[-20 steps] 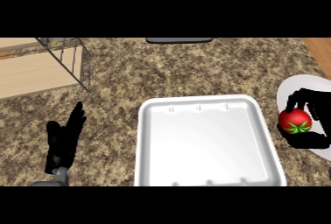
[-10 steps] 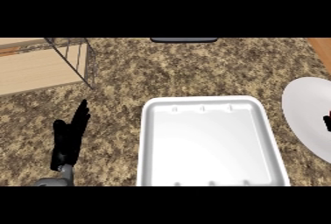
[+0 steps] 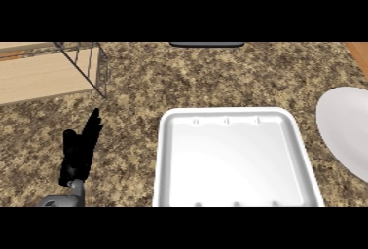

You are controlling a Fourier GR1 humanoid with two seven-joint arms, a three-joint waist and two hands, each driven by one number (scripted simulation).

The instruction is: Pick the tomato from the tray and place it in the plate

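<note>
— White tray (image 3: 233, 160) sits in the middle of the speckled bench (image 3: 215, 73). Is the tomato in it?

— No, it holds nothing. I see no tomato anywhere.

— And the plate (image 3: 345, 136)?

— At three o'clock, partly cut off. The part I see is bare.

— The hands?

— The left hand (image 3: 81, 148) rests at eight o'clock, fingers straight, holding nothing. It just keeps out of the way. The right hand is out of view.

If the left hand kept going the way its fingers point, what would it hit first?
The left hand points up-view, slightly right; first in that line looks like the wire rack by the wooden board, though height is unclear.
</note>
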